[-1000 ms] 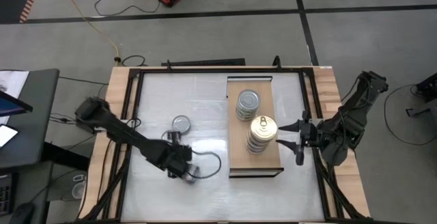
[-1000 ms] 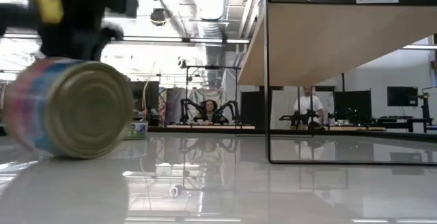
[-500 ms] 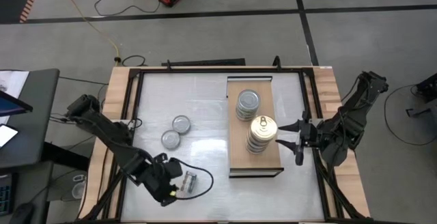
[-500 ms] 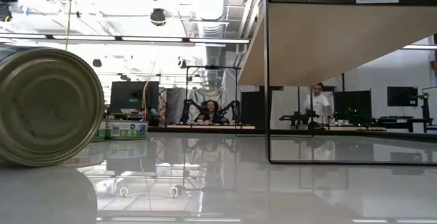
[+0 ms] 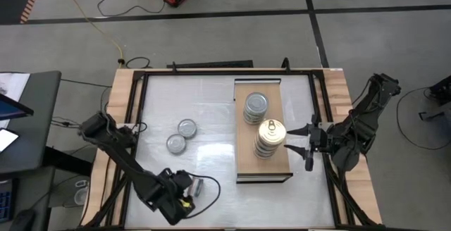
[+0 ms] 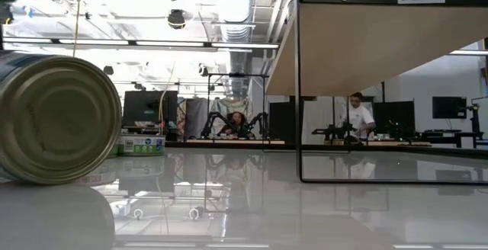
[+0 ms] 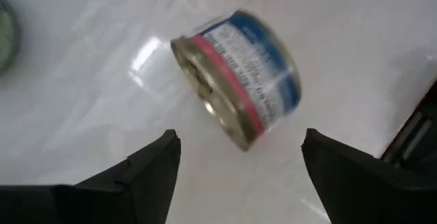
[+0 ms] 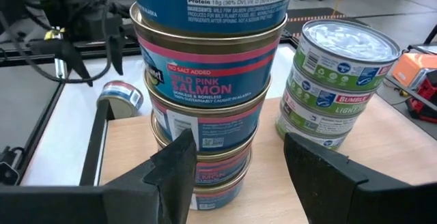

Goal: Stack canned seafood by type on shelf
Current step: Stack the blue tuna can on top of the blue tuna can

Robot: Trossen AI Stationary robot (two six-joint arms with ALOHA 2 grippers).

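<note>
Left hand (image 5: 189,189) sits low over the near-left part of the glossy white worktop (image 5: 211,111). Its two dark fingers (image 7: 147,166) stand spread wide apart with nothing between them. Just past the fingertips a short round tin with a blue and pink label (image 7: 239,74) lies on its side on the worktop, free of the fingers, its labelled side turned toward the wrist camera. In the low view the same tin (image 6: 53,120) fills the left edge, on its side, its plain end facing the camera.

Two more short silver-lidded tins (image 5: 181,135) stand upright on the worktop, just beside each other, left of the shelf and well apart from the fallen tin.

The long light-wood shelf with thin dark frame (image 5: 277,166) lies right of centre. On it: a stack of green-labelled tins with a silver lid on top (image 5: 256,107) at the far part, and a taller stack of blue and pink salmon tins with a gold pull-tab lid (image 5: 270,136) nearer. The stacks stand close but apart.

Right hand (image 5: 304,145) hovers at the shelf's right edge, beside the salmon stack, fingers (image 8: 174,169) parted and holding nothing.
</note>
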